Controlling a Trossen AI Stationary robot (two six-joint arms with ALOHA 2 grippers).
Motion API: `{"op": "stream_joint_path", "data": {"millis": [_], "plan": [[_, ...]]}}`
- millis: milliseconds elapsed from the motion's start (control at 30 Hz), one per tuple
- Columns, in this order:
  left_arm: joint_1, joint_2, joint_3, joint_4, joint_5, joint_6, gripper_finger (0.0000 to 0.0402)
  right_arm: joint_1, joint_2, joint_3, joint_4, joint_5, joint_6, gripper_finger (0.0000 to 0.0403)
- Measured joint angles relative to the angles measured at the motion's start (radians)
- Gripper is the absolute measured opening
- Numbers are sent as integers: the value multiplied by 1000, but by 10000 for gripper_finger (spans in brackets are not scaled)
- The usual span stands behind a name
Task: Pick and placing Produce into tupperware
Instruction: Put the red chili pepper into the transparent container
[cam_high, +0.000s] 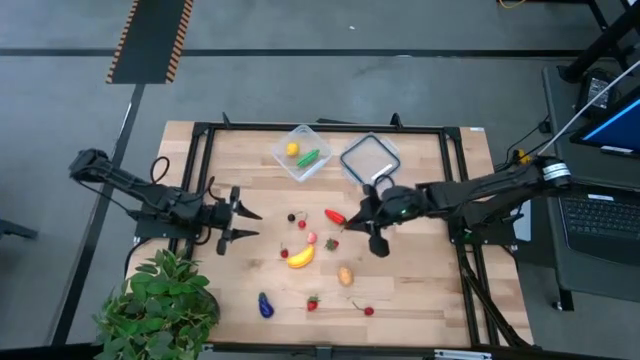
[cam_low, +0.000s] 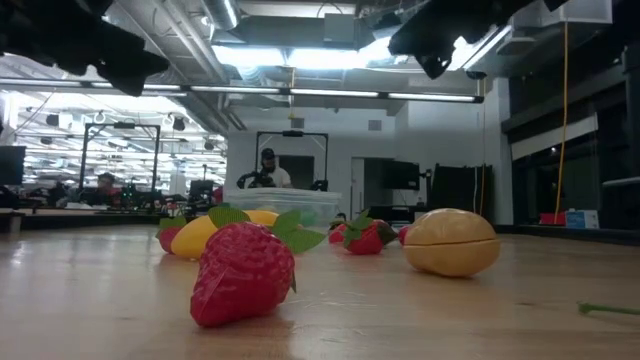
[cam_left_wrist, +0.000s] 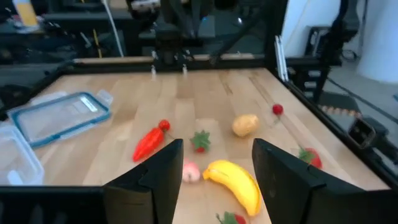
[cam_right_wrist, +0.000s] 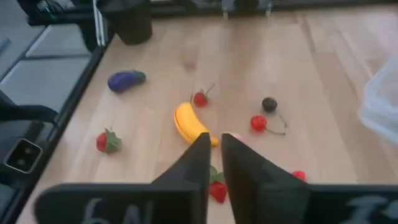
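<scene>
The clear tupperware (cam_high: 300, 152) stands at the table's far middle with a yellow and a green piece inside. The remaining produce lies loose on the wood: a red chili (cam_high: 335, 216), a banana (cam_high: 300, 257), a tan piece (cam_high: 345, 275), an eggplant (cam_high: 265, 305), strawberries and cherries. My left gripper (cam_high: 243, 222) hovers left of the produce, open and empty; the banana (cam_left_wrist: 235, 183) shows beyond its fingers. My right gripper (cam_high: 358, 220) hangs above the table just right of the chili. Its fingers (cam_right_wrist: 214, 165) stand a narrow slit apart with nothing between them.
The tub's flat lid (cam_high: 370, 158) lies right of the tupperware. A black frame (cam_high: 200, 160) runs round the tabletop. A potted plant (cam_high: 160, 300) stands at the near left corner. A laptop (cam_high: 600, 215) sits off the right side. People show in the room behind (cam_low: 270, 168).
</scene>
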Motion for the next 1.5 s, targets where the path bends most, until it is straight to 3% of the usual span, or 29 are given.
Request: {"op": "stream_joint_path", "data": {"millis": [233,400,567,800,1500], "plan": [[-40,-33,0,-45,-46,-4,185,7,179,112,-69,16,50,144],[-62,-53,0,-98,-97,-9,185,7,290,253,-275,74,50,210],[-72,-65,0,-124,-112,-8,185,4,404,395,-433,77,50,251],[-72,-64,0,-147,-123,-8,185,-16,522,508,-521,103,52,263],[-72,-64,0,-156,-123,-6,185,-124,627,522,-572,110,105,264]]}}
